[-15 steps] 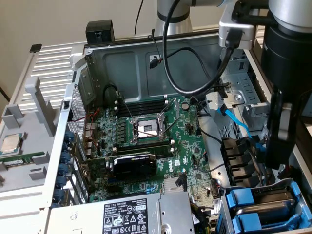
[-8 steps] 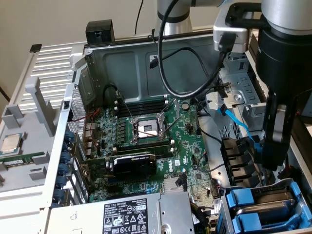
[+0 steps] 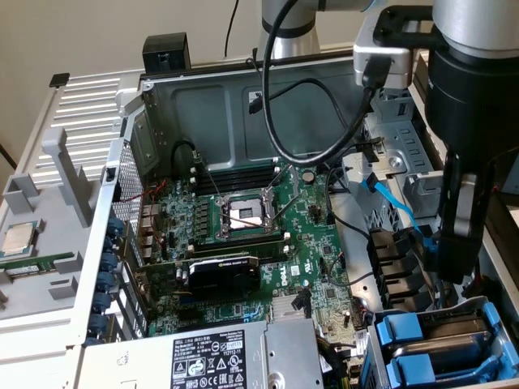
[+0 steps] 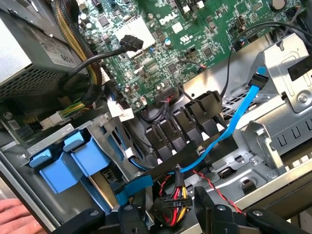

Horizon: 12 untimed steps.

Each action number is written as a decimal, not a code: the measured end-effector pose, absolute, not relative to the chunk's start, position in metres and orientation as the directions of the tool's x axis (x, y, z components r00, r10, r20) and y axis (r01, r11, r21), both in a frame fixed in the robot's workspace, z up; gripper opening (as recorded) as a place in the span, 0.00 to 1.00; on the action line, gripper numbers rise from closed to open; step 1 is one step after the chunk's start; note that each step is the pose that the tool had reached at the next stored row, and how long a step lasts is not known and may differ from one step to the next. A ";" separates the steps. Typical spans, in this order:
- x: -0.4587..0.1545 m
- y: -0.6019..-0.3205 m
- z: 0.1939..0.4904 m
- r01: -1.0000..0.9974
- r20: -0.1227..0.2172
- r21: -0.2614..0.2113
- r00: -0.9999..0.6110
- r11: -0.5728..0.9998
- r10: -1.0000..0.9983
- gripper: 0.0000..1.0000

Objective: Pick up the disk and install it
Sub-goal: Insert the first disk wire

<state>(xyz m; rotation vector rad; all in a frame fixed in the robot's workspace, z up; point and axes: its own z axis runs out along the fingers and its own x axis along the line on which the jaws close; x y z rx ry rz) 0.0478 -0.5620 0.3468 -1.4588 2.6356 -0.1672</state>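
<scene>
Gripper [image 4: 165,208] of mine is hanging open and empty near the disk [image 4: 91,156], so I could be snagging these wires [image 4: 171,185].

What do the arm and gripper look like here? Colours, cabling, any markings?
The arm has silver-grey tube links and a wide black cylindrical wrist section. A light grey bracket sits beside that, with a thick black cable looping from it. The gripper has black fingers with round pivot bolts. No markings readable.

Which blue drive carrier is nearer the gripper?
The upper carrier in the exterior view, next to the black clips; the lower carrier lies farther off.
</scene>
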 end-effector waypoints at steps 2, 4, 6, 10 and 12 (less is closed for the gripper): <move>0.048 -0.562 0.347 -0.835 -0.055 -0.157 -0.527 0.528 -0.848 0.52; 0.048 -0.562 0.347 -0.835 -0.055 -0.157 -0.527 0.528 -0.848 0.50; 0.048 -0.562 0.347 -0.835 -0.055 -0.157 -0.527 0.528 -0.848 0.43; 0.048 -0.562 0.347 -0.835 -0.055 -0.157 -0.527 0.528 -0.848 0.35; 0.048 -0.562 0.347 -0.835 -0.055 -0.157 -0.527 0.528 -0.848 0.35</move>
